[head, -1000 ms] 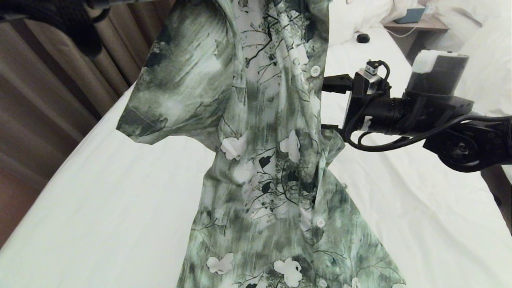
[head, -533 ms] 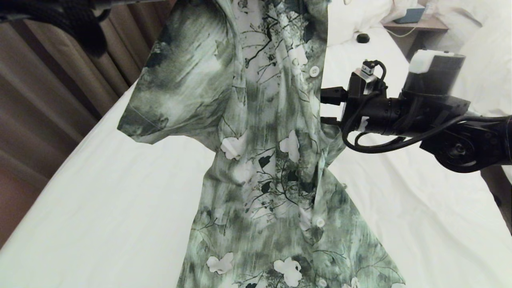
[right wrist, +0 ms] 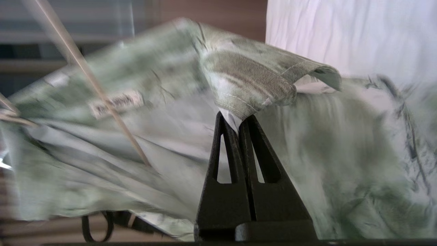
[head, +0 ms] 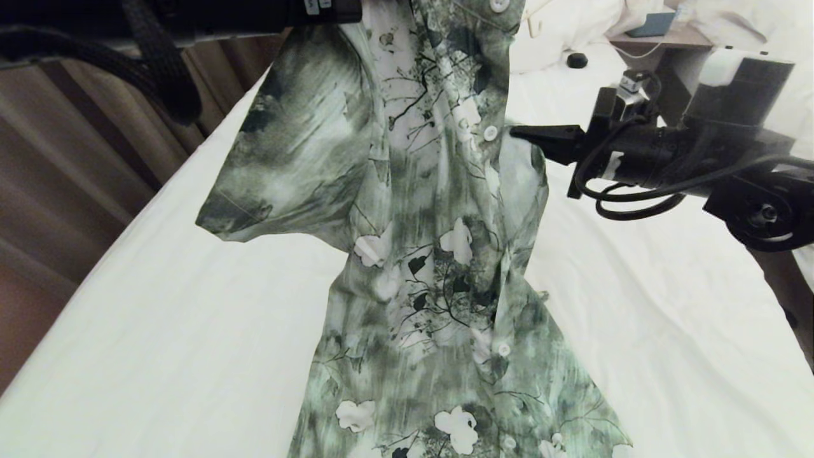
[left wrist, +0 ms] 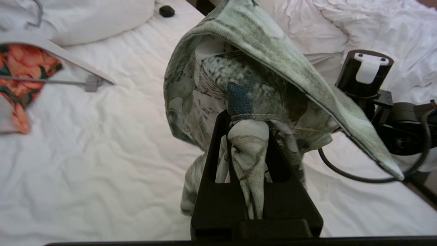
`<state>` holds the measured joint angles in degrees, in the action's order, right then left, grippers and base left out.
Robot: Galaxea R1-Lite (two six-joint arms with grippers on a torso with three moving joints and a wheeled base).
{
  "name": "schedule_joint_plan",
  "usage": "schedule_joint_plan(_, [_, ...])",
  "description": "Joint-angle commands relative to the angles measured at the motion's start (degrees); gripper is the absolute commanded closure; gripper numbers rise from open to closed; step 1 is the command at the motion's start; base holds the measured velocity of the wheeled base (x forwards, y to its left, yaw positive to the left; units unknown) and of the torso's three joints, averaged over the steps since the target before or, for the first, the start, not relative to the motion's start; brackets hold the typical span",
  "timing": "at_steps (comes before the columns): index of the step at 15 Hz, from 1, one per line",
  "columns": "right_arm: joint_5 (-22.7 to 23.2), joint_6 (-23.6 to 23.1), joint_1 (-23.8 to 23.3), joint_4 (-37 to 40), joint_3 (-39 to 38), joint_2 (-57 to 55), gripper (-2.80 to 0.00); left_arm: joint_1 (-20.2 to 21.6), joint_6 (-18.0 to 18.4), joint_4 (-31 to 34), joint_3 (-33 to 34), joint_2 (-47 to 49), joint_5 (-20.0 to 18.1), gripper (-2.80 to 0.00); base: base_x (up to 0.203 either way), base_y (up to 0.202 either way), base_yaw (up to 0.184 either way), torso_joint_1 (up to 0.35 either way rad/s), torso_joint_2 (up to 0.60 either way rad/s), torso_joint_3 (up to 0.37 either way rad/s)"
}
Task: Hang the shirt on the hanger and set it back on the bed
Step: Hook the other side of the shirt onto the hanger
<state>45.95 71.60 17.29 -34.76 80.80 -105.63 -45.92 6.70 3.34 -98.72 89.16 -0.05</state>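
Shirt [head: 420,267] fills the centre of the head view, hanging from the top edge of the frame down past the bottom edge, its green-and-white floral front facing the camera and one short sleeve flaring toward the left. Behind and beneath it lies the bed [head: 159,331], its white sheet covering the lower left and right of the frame. At upper right the right gripper [head: 516,132] reaches in level from the right, its black fingers pressed together on the shirt's front edge just beside a white button; the right wrist view shows the tips [right wrist: 235,128] pinching a folded hem of the cloth, with a thin cream rod of the hanger [right wrist: 92,82] slanting across the upper left of that frame inside the fabric, near the collar label. Left gripper [left wrist: 249,136] – its arm running along the top left of the head view – is clamped on a bunched twist of the shirt, cloth draped over its fingers
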Motion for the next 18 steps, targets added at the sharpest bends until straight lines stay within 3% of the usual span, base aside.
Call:
schedule_joint_plan(1, [-0.08, 0.39, -1.47, -0.1, 0.95, 0.34, 0.0, 0.04, -1.34, -0.09, 0.02, 0.58, -0.04, 0.0, 0.0, 0.0, 0.0, 0.0, 0.0, 0.0])
schedule_joint_plan(10, [-5.54, -0.28, -4.2, 1.25, 2.44, -1.07, 0.0, -1.95, -12.17, -1.5, 4.1, -1.11, 4.37, 0.0, 0.0, 0.0, 0.0, 0.0, 0.0, 0.0])
schedule_joint_plan(18, [-6.99, -1.54, -4.72, 1.44, 1.91, -0.56, 0.0, -8.62, -15.38, -1.58, 15.07, -11.35, 4.44, 0.0, 0.0, 0.0, 0.0, 0.0, 0.0, 0.0])
